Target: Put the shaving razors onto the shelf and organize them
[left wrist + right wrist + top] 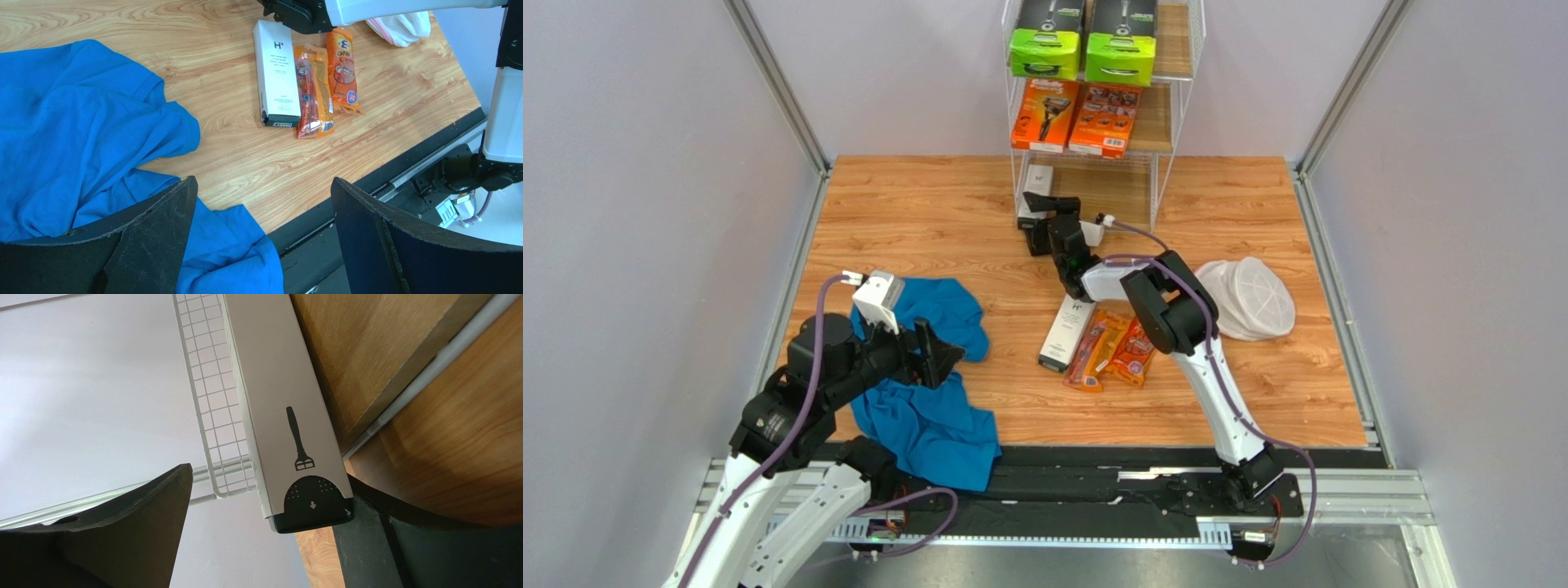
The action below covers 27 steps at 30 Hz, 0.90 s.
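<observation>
Two green-ended boxes [1046, 52], two orange packs [1044, 114] on shelf [1154, 125]; left gripper [263, 195], right gripper [1036, 212] both spread wide.

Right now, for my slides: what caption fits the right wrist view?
Open jaws flank a slim white razor box beside the wire-grid shelf.

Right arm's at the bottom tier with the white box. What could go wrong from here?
1. The slim white box stands between the fingers of the open right gripper, close against one. Backing out askew might drag or tip it off the shelf.
2. The other white box and the orange blister packs lie touching on the table. Grabbing one may shove the rest.
3. The open left gripper hangs over the blue cloth, which might snag.
</observation>
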Each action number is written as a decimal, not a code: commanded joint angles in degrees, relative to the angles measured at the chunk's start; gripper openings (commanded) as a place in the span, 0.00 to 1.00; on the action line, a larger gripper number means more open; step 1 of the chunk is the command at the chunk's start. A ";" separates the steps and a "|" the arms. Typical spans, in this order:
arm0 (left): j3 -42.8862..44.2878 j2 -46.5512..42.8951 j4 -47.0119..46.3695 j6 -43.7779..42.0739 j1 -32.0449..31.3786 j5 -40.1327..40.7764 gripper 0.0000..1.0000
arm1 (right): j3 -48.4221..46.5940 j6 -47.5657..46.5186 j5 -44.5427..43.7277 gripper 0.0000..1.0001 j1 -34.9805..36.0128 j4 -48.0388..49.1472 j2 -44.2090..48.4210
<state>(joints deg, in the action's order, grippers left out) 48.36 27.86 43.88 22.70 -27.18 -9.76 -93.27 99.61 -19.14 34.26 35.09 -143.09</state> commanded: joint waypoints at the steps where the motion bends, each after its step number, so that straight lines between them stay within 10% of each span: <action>1: -0.19 -0.26 -1.78 -0.81 0.11 -0.70 0.89 | 3.34 1.64 2.00 0.83 -0.42 1.20 0.44; 12: -0.11 -0.43 -2.04 -0.90 0.11 -1.14 0.88 | 12.40 4.19 7.01 0.87 -0.07 1.57 5.70; 27: 0.24 2.89 -1.43 1.03 0.20 4.74 0.88 | 4.51 -3.02 6.21 0.96 0.63 -25.68 10.64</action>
<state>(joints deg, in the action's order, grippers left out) 48.36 27.83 43.86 22.81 -27.18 -8.93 -85.08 99.33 -13.72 34.48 19.09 -132.66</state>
